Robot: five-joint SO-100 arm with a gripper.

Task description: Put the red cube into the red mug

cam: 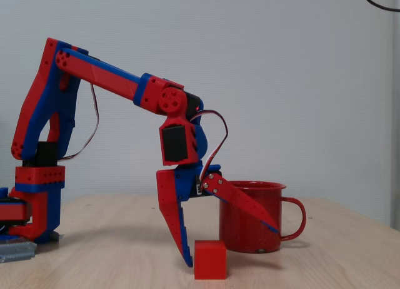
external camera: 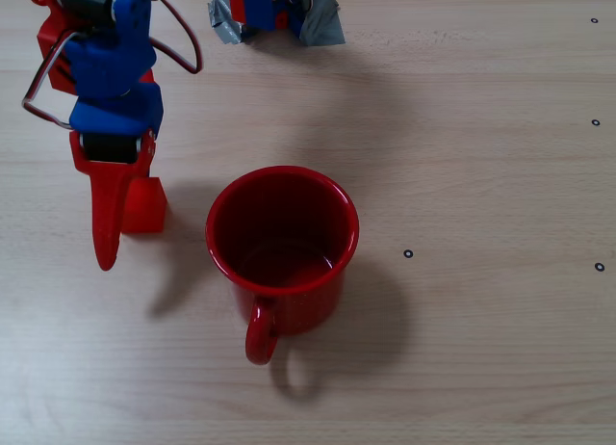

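Observation:
The red cube (external camera: 145,207) (cam: 209,259) rests on the wooden table, left of the red mug (external camera: 282,238) in the overhead fixed view. The mug (cam: 253,217) stands upright and looks empty, its handle (external camera: 260,336) pointing toward the table's near edge. My gripper (external camera: 109,219) (cam: 231,246) points downward with its jaws spread wide and nothing held. In the side fixed view the cube sits low between the two fingertips, close to the steep finger (cam: 181,239). From above the cube lies right beside the long red finger (external camera: 106,223). I cannot tell whether they touch.
The arm's base (external camera: 274,12) (cam: 34,201) is fixed at the far edge of the table with grey tape. Small black dots (external camera: 408,253) mark the wood to the right of the mug. Bare tabletop lies right of and in front of the mug.

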